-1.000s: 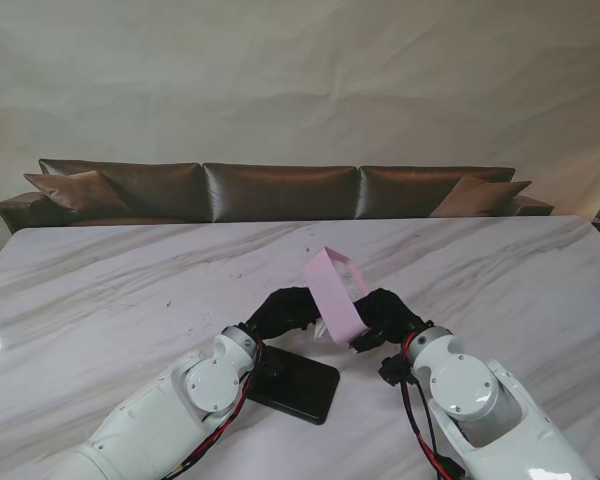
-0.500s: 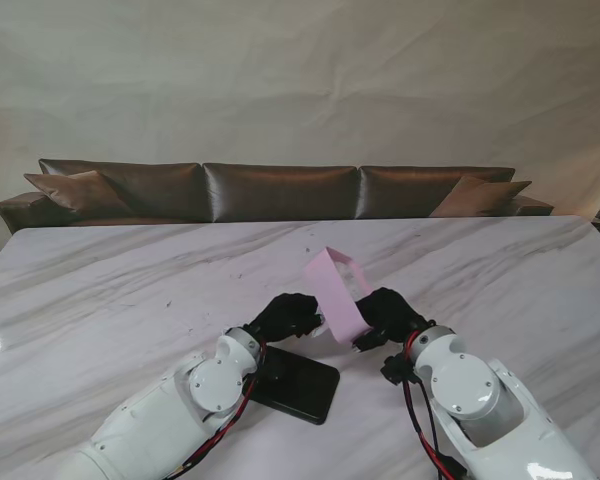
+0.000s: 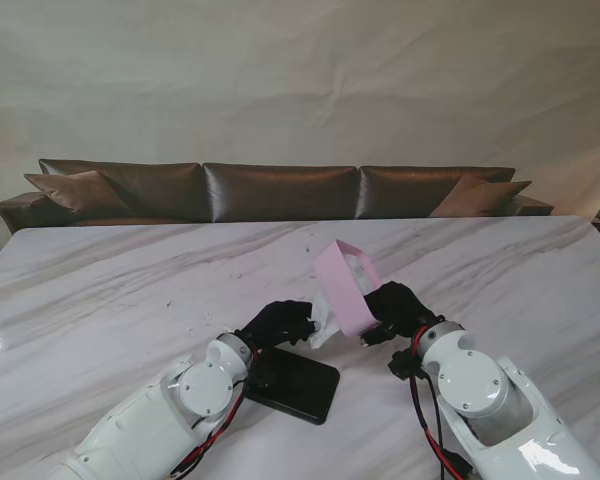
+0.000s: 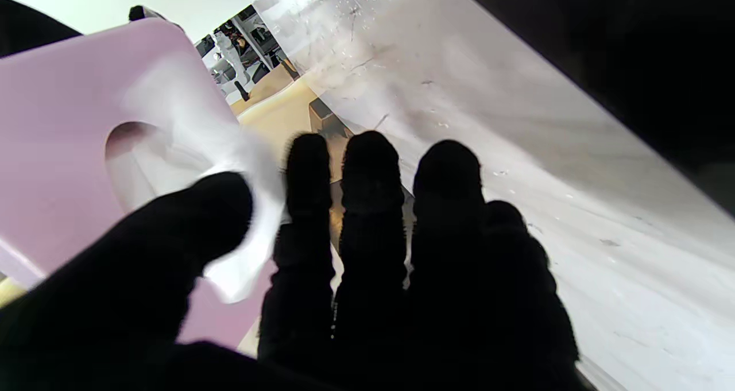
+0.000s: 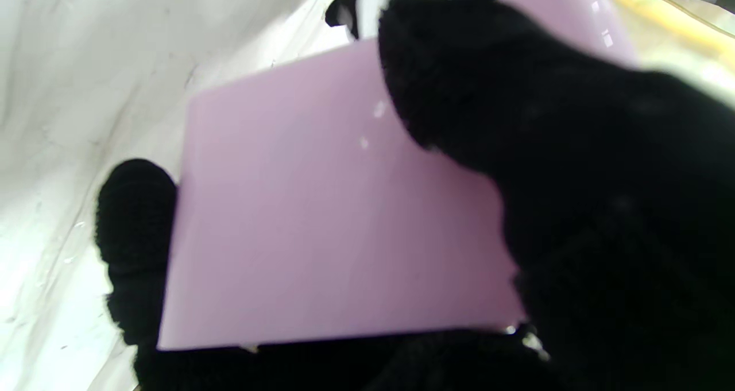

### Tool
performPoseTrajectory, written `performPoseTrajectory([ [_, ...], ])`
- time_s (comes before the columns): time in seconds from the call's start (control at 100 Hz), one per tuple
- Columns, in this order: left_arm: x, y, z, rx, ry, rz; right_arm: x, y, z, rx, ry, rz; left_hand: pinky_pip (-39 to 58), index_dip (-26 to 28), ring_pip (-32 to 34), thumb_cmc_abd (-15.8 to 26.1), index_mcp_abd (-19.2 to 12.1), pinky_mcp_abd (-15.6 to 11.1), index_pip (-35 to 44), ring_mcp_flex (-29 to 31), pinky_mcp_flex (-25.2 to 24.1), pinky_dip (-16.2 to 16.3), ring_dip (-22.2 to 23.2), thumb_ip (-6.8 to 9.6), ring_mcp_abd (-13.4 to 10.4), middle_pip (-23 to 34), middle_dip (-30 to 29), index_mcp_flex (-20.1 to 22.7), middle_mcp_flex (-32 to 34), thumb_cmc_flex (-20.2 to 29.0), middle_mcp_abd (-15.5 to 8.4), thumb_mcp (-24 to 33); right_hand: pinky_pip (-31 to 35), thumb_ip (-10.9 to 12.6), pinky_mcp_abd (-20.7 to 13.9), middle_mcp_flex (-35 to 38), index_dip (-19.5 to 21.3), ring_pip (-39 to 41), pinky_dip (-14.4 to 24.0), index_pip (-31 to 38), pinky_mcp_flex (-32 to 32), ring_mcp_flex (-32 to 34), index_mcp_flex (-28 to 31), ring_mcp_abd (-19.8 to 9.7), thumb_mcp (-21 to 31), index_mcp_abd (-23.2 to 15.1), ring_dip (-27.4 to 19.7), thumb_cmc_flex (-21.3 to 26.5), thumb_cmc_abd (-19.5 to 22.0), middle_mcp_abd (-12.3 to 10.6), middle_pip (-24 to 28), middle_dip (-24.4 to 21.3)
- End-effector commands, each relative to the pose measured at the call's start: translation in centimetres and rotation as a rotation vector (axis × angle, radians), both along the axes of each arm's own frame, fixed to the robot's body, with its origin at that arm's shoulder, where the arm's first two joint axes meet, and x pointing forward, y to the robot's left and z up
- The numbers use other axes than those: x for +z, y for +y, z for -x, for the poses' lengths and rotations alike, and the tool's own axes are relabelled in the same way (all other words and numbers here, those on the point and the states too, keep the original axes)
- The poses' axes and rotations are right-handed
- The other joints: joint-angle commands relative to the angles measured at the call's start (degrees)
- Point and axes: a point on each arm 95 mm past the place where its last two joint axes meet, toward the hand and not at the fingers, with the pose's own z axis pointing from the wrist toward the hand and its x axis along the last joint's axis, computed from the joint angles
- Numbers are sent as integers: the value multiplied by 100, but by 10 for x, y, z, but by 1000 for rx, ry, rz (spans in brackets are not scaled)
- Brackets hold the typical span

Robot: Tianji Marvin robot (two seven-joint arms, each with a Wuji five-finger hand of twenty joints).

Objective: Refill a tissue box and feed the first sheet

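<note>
My right hand (image 3: 400, 310) is shut on a pink tissue box (image 3: 345, 285) and holds it tilted above the table, its slot face turned toward my left hand (image 3: 275, 325). A white tissue sheet (image 3: 323, 322) trails from the box to my left hand. In the left wrist view the sheet (image 4: 252, 247) comes out of the oval slot (image 4: 132, 144) of the pink box (image 4: 51, 109) and is pinched between thumb and forefinger of my left hand (image 4: 344, 276). The right wrist view shows the box's plain pink side (image 5: 321, 219) clasped by my black-gloved right hand (image 5: 574, 178).
A flat black slab (image 3: 298, 388) lies on the marble table (image 3: 120, 290) under my left wrist. A brown leather sofa (image 3: 280, 190) runs along the table's far edge.
My right hand has raised the box a little and shifted it right. My left hand has drawn back toward me, and a white sheet now shows between it and the box.
</note>
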Motion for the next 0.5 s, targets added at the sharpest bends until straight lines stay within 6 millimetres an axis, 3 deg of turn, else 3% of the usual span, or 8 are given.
performPoseTrajectory([
  [0.0, 0, 3, 2, -11, 6, 11, -1, 1, 1, 13, 7, 13, 14910, -706, -343, 362, 424, -1197, -806, -574, -264, 249, 91, -351, 596, -488, -438, -664, -847, -361, 25, -1379, 1090, 251, -3280, 531, 113, 2487, 410, 191, -133, 1008, 195, 854, 1161, 326, 326, 324, 492, 394, -98, -211],
  [0.05, 2, 5, 1, -7, -11, 27, -2, 1, 1, 16, 6, 32, 14691, -1139, -594, 285, 630, -1184, -1150, -906, -513, 400, 186, -978, 546, -722, -690, -1153, -1433, -149, 6, -2461, 1088, 243, -3280, 531, 113, 2483, 409, 191, -135, 1002, 195, 854, 1161, 326, 326, 312, 479, 393, -99, -212],
  [0.09, 4, 7, 2, 3, -23, 35, -3, 1, 0, 20, 8, 45, 14577, -1333, -723, 288, 735, -1175, -1368, -1096, -671, 476, 215, -1170, 535, -874, -808, -1444, -1767, -70, -9, -2863, 1087, 242, -3281, 528, 113, 2481, 408, 191, -136, 1000, 195, 852, 1161, 326, 327, 317, 485, 393, -103, -212],
  [0.14, 8, 11, 3, 14, -38, 31, -5, 0, -1, 24, 9, 65, 14413, -1618, -890, 469, 825, -1150, -1633, -1286, -858, 620, 252, -1007, 501, -1025, -971, -1705, -2077, 2, -25, -3249, 1079, 231, -3281, 529, 113, 2478, 406, 191, -147, 996, 195, 852, 1161, 326, 328, 324, 473, 392, -110, -212],
  [0.16, 9, 13, 3, 17, -42, 26, -5, 0, -2, 27, 9, 76, 14319, -1711, -978, 479, 852, -1107, -1732, -1383, -971, 687, 253, -600, 489, -1099, -1036, -1800, -2200, -223, -21, -3194, 1075, 226, -3282, 529, 113, 2474, 405, 191, -150, 990, 195, 851, 1161, 326, 328, 320, 475, 392, -110, -211],
  [0.21, 13, 18, 4, 34, -48, 5, -7, -1, -3, 31, 4, 114, 14195, -1816, -1094, 390, 910, -1041, -1837, -1527, -1121, 813, 260, -228, 494, -1190, -1132, -1921, -2349, -512, -10, -2943, 1063, 208, -3284, 528, 113, 2464, 401, 189, -163, 972, 194, 847, 1161, 326, 330, 320, 476, 391, -115, -210],
  [0.36, 19, 31, 6, 125, -76, -17, -13, -2, -13, 56, -32, 235, 14162, -1873, -1122, 442, 1008, -1002, -1903, -1621, -1181, 865, 273, -236, 560, -1206, -1164, -2002, -2468, -594, 74, -2884, 970, -7, -3306, 516, 110, 2396, 373, 127, -251, 832, 182, 782, 1161, 279, 384, 290, 531, 351, -215, -175],
  [0.49, 26, 38, 8, 194, -98, -27, -24, 0, -25, 114, -71, 316, 14127, -1917, -1136, 595, 1020, -912, -1928, -1707, -1263, 912, 273, -336, 607, -1194, -1184, -2023, -2525, -636, 137, -2892, 763, -422, -3370, 482, 176, 2253, 301, -18, -409, 575, 156, 593, 1159, 49, 488, 156, 742, 192, -531, 35],
])
